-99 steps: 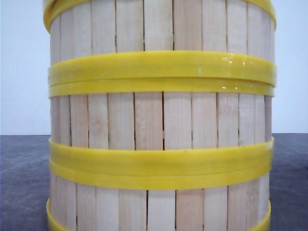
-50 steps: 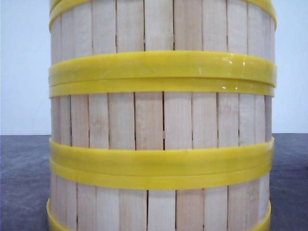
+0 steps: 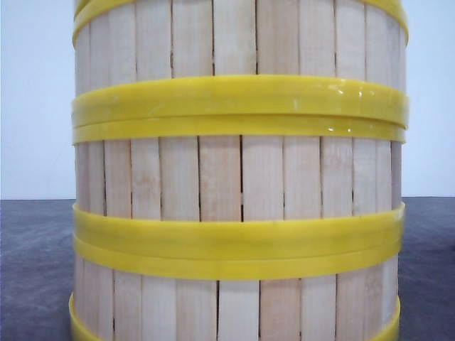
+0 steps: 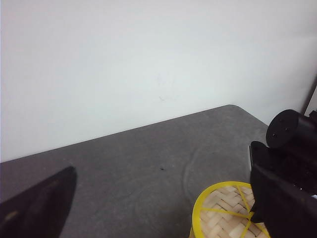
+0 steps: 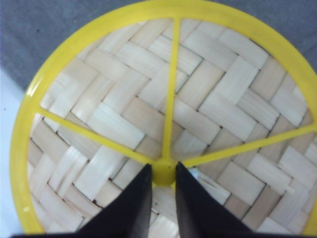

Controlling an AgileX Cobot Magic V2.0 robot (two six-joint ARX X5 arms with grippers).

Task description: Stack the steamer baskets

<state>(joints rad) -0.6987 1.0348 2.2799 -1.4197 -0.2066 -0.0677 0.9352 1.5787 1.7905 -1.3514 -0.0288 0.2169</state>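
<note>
Three steamer baskets stand in one stack that fills the front view: the bottom one (image 3: 238,312), the middle one (image 3: 234,177) and the top one (image 3: 234,35), their yellow rims meeting. In the right wrist view I look down onto the lid on the stack, with its woven top and yellow spokes. My right gripper (image 5: 162,167) is closed on the yellow hub (image 5: 163,176), one finger on each side. The left wrist view shows that lid (image 4: 218,218) with the right gripper (image 4: 277,198) at its hub. My left gripper (image 4: 158,188) hangs open beside the stack, over bare table.
A dark grey table (image 4: 148,158) runs back to a white wall (image 4: 148,59). Its far corner shows in the left wrist view. In the front view the stack hides both arms.
The lid's rim has shifted slightly to the right and now lines up with the stack. Since half a second ago nothing has moved.
</note>
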